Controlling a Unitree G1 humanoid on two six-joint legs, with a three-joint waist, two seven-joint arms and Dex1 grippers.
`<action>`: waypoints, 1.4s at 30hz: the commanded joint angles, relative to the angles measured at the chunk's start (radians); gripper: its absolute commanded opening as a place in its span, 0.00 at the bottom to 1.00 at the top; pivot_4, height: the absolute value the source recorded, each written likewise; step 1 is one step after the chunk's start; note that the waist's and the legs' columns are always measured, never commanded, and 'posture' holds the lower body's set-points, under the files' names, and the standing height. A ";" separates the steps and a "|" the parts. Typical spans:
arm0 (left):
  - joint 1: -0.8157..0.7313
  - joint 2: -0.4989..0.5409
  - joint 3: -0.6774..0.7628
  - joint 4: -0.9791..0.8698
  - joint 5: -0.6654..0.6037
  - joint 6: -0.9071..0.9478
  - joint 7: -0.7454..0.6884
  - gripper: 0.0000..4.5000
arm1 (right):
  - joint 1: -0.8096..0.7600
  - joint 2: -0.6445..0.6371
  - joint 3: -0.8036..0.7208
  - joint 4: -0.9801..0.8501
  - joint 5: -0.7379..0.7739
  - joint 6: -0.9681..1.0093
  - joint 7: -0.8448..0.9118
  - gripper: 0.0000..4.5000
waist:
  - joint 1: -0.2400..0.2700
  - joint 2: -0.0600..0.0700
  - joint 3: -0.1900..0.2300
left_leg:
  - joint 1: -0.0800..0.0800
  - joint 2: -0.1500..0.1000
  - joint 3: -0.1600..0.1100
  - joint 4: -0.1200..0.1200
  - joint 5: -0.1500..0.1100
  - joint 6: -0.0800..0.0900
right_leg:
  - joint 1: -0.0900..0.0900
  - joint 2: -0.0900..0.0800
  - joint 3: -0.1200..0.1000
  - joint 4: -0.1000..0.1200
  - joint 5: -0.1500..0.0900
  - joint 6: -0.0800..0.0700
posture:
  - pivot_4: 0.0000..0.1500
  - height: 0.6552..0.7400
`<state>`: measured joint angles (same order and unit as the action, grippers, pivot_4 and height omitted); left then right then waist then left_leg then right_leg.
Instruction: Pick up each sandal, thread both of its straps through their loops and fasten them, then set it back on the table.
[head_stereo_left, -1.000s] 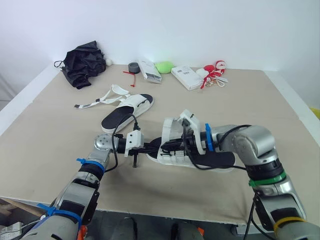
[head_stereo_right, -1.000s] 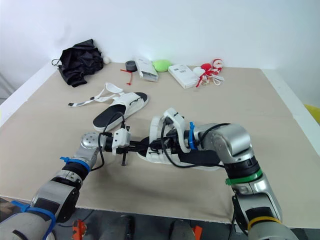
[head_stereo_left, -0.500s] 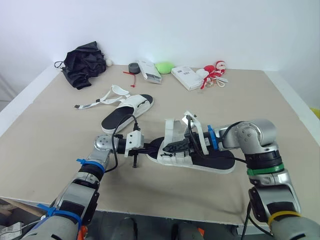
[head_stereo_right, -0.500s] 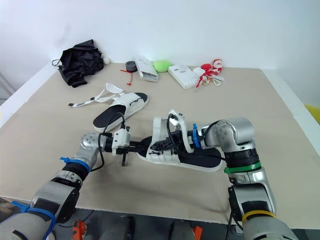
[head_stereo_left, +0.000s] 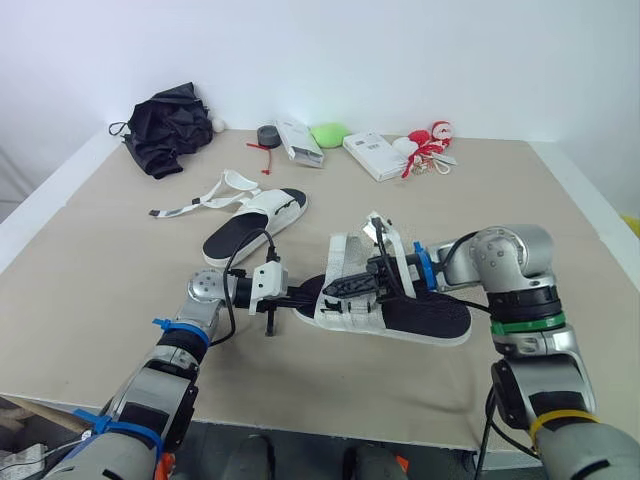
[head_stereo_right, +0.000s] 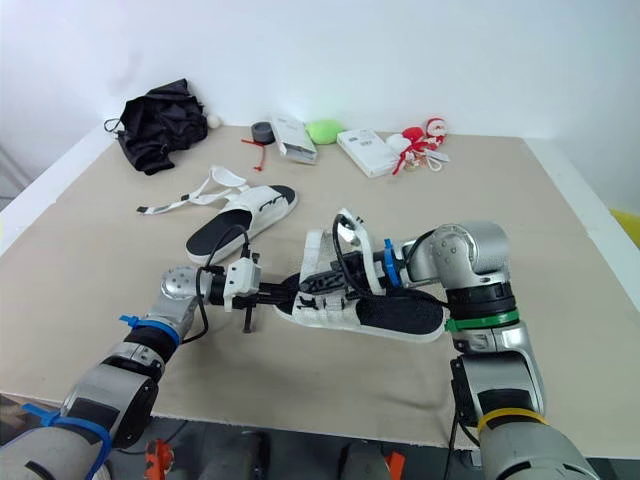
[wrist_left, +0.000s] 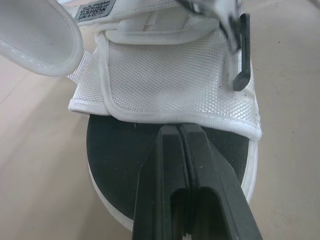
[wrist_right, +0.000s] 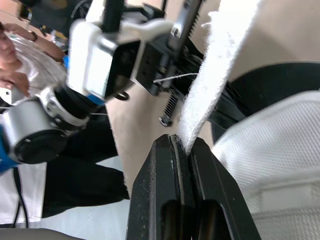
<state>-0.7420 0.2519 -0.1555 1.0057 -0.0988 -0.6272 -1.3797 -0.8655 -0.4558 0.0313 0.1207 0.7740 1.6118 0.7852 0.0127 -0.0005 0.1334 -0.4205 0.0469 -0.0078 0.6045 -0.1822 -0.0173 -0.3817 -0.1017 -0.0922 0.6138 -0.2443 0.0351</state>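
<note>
Near sandal (head_stereo_left: 430, 315) sits mid-table (head_stereo_left: 100, 270), sole down, toe twd 9 o'clock, heel twd 4.

L gripper (wrist_left: 176, 132) comes in low from 9 o'clock at the toe end. Its jaws are pressed together, nothing seen between them. The tips lie on the black footbed, just short of the white mesh upper.

R gripper (wrist_right: 181, 142) reaches in from 3 o'clock, across the top of the upper. Jaws are pinching a white fuzzy strap (wrist_right: 219, 62) close to its end, and the strap runs straight up and away from the fingertips. The 2 grippers' tips are just beside each other over the forefoot; can't tell if they touch.

Far sandal (head_stereo_left: 250, 225) lies at 10 o'clock of the near one, well apart and flat on the table. Its straps are undone, and loose ends trail out twd 9 o'clock.

Along the 12 o'clock edge, in a row:
- grey tape roll (head_stereo_left: 267, 133)
- white packet (head_stereo_left: 298, 142)
- green lump (head_stereo_left: 327, 133)
- white box (head_stereo_left: 372, 155)
- red-and-white bits (head_stereo_left: 425, 145)

Black cloth bundle (head_stereo_left: 165, 125) sits at the 11 o'clock corner.

R wrist view also catches the L arm, w/ a person in a white top (wrist_right: 15, 55) beyond it.
</note>
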 joint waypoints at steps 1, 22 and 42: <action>0.098 0.016 -0.074 0.105 0.103 0.062 0.001 0.00 | -0.028 0.012 -0.029 0.003 0.036 0.003 -0.006 0.01 | 0.000 0.000 0.000 | 0.000 0.000 0.000 0.000 0.000 0.000 | 0.000 0.000 0.000 0.000 0.000 0.000 | 1.00 1.00; 0.100 0.019 -0.072 0.103 0.101 0.064 0.001 0.00 | -0.072 0.032 -0.086 0.171 -0.029 -0.020 -0.054 0.01 | 0.000 0.000 0.000 | 0.000 0.000 0.000 0.000 0.002 0.002 | 0.000 0.001 0.000 0.001 0.001 0.000 | 1.00 1.00; 0.101 0.019 -0.076 0.103 0.094 0.067 0.003 0.00 | 0.069 0.039 -0.073 0.096 0.142 0.003 -0.198 0.01 | 0.000 0.001 -0.001 | 0.000 0.000 -0.001 0.000 0.002 0.004 | 0.001 0.002 0.001 0.001 0.001 0.000 | 1.00 1.00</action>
<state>-0.7316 0.2530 -0.1555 1.0028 -0.1156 -0.6271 -1.3800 -0.8061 -0.4153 -0.0452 0.2385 0.8927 1.6058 0.6039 0.0125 0.0006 0.1320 -0.4202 0.0474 -0.0087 0.6048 -0.1799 -0.0136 -0.3810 -0.0992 -0.0916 0.6150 -0.2433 0.0348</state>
